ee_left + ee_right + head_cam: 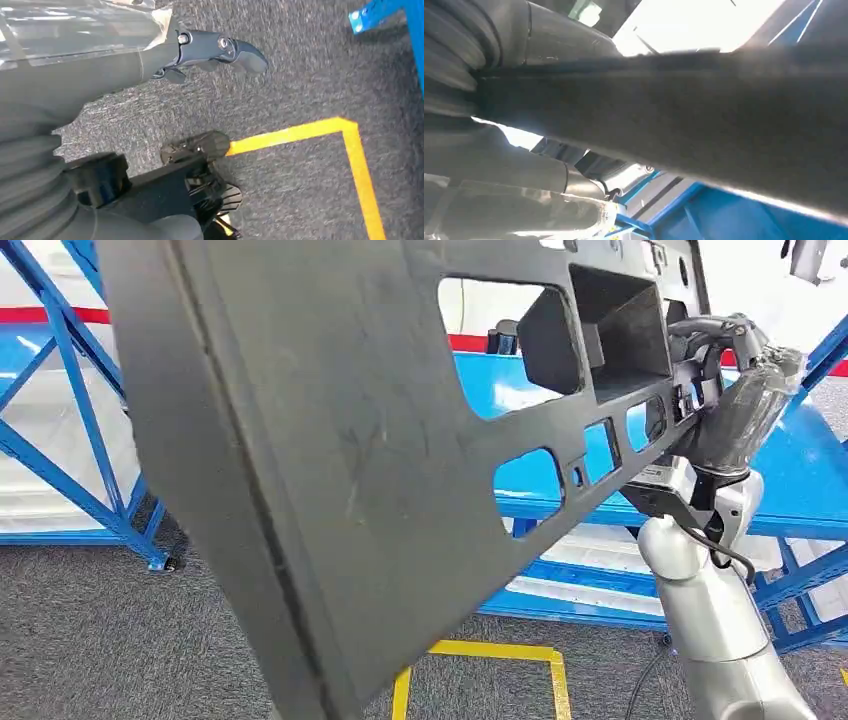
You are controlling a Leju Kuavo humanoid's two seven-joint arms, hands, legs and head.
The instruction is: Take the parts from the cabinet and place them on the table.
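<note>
1 large dark grey plastic panel (340, 470), flat and pierced with rectangular cut-outs, takes up most of the head view. Its long axis runs on a slant: the broad solid end sits low, left of the panel's middle and close to the camera, and the end with the openings and a boxy recess rises up and to the right. The panel is in the air, tilted, resting on nothing.

Left of the panel stands a blue steel rack frame (70, 410) on the grey speckled carpet (90, 640). Below the panel's lower edge a yellow tape line (490, 652) marks a corner on the floor. Behind the panel, seen through its cut-outs, lies a blue table top (810, 470).

At the panel's raised right end the right hand (735, 390) clamps the edge, dark fingers (715, 332) hooked over the rim beside the recess; the right wrist view shows the same edge (704, 115) pressed between the grey thumb and the fingers.

The left hand (150, 65) hangs over the carpet near the yellow line, fingers (235, 50) stretched out straight and holding nothing.
</note>
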